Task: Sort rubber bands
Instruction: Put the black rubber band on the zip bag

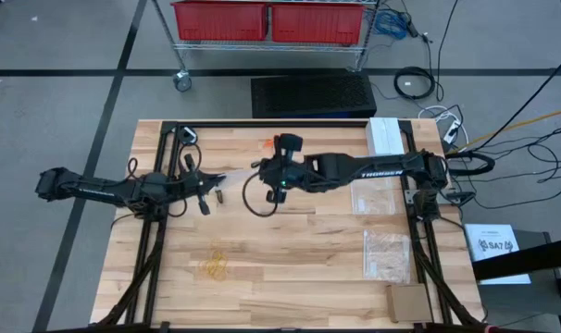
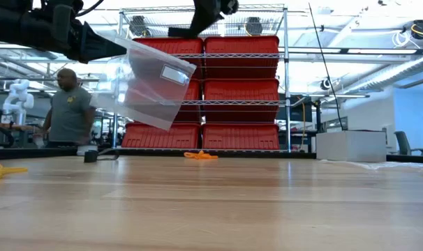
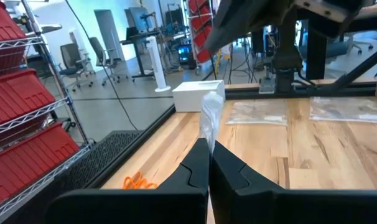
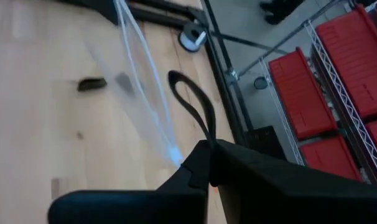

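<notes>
From above, the left gripper (image 1: 209, 188) and the right gripper (image 1: 258, 173) are meeting near the middle of the wooden table (image 1: 290, 277), the left pinching an edge of a clear plastic bag (image 1: 232, 178), the right holding a black rubber band. The other rubber bands are lying in separate small clusters — an orange one (image 1: 268, 143) toward the upper centre of the frame, a black one (image 1: 219, 196) just below the bag, and a pale yellow tangle (image 1: 214, 264) at lower left.

In the low view the bag (image 2: 145, 84) is hanging tilted at upper left, a white label showing; the orange bands (image 2: 200, 155) are sitting mid-frame as thin loops, the yellow ones (image 2: 2, 169) at the left edge. A person (image 2: 68, 111) is standing behind.

The left wrist view is showing fingers (image 3: 191, 177) closed tight on the bag's edge (image 3: 210, 118), orange bands (image 3: 139, 182) at lower left.

The right wrist view is showing closed fingers (image 4: 195, 171) gripping a black rubber band — the other black bands (image 4: 91, 83) lying at upper left.
</notes>
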Controlling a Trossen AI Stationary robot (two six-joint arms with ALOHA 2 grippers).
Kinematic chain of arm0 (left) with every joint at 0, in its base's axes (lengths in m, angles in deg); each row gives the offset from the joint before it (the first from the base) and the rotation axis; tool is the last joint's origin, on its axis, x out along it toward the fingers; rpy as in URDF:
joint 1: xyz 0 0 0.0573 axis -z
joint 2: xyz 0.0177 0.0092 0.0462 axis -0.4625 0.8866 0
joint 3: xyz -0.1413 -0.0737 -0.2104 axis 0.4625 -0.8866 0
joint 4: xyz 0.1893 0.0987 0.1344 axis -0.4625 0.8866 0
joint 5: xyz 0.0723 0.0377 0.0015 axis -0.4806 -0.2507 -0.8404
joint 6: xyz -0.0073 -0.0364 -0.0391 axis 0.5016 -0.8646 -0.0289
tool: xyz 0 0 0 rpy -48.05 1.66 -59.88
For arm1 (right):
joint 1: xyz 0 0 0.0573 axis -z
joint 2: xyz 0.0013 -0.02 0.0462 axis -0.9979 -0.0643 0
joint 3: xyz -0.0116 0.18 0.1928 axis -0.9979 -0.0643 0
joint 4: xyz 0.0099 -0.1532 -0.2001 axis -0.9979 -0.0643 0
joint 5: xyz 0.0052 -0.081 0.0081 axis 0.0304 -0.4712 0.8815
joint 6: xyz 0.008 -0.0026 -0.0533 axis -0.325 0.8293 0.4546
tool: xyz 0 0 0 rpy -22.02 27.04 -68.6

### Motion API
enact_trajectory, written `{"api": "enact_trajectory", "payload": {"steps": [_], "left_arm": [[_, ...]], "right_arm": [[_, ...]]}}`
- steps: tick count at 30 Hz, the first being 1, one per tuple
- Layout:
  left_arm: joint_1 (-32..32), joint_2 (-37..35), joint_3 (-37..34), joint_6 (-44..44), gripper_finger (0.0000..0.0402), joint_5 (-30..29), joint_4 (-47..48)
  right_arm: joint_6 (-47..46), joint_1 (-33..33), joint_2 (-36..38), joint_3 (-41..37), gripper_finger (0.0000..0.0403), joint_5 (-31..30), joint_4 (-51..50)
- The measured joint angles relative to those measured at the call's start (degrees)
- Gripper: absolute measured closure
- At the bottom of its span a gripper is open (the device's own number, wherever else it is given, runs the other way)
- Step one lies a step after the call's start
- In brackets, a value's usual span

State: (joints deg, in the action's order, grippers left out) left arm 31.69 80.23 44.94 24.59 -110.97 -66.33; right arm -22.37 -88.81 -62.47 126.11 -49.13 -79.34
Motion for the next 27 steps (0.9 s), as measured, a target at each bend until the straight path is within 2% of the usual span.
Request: {"api": "enact_trajectory", "payload": {"steps": [9, 22, 27], "left_arm": [[0.0, 2.26, 1.07, -0.02, 0.0401, -1.69, -0.71], [0.42, 17.32, 7.4, -0.04, 0.0401, -2.5, -2.41], [1.7, 20.87, 8.96, 0.0, 0.0401, -2.51, -4.74]], "right_arm": [[-1.42, 0.3, -1.13, -0.09, 0.0403, 2.02, -2.63], [-4.77, 0.04, -3.02, -0.04, 0.0403, 3.53, -3.91], [-5.75, 0.43, -3.66, -0.01, 0.0403, 3.68, -5.01]]}}
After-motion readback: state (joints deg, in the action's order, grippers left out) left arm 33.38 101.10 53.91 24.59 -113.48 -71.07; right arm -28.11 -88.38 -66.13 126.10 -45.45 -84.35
